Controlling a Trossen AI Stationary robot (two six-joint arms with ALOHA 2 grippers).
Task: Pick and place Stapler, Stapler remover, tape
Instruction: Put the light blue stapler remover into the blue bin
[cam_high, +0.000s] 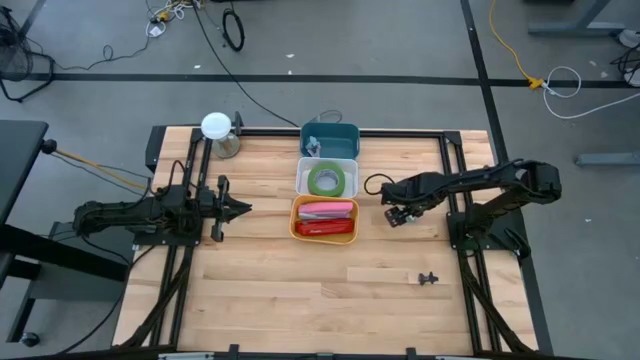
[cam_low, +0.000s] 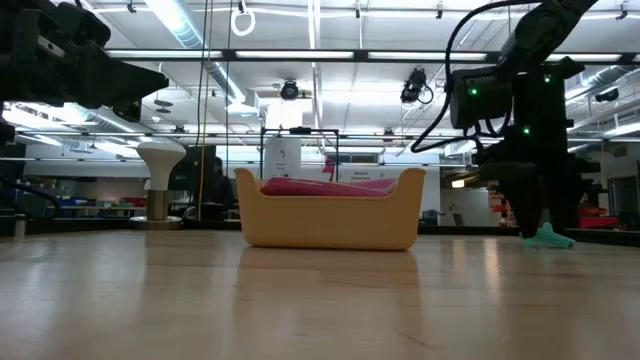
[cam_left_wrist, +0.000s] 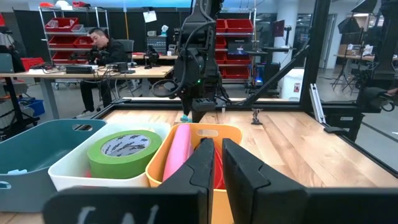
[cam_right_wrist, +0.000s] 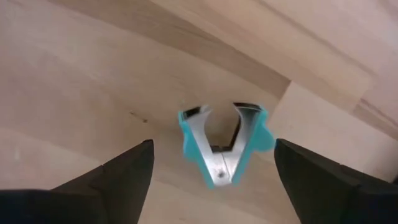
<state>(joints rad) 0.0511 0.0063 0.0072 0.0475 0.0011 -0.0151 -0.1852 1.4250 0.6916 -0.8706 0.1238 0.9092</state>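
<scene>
both fingers of my right gripper (cam_right_wrist: 211, 171) are standing wide apart, straddling the teal staple remover (cam_right_wrist: 222, 144) lying on the table (cam_right_wrist: 74, 81) directly below, its length running crosswise to their gap.

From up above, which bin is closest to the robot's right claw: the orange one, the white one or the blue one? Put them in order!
Measured from the right gripper, open over the table on the right:
1. Orange bin, just beside it toward the middle, holding red and pink things.
2. White bin, behind the orange one, with the green tape roll.
3. Teal-blue bin, at the far edge.
</scene>
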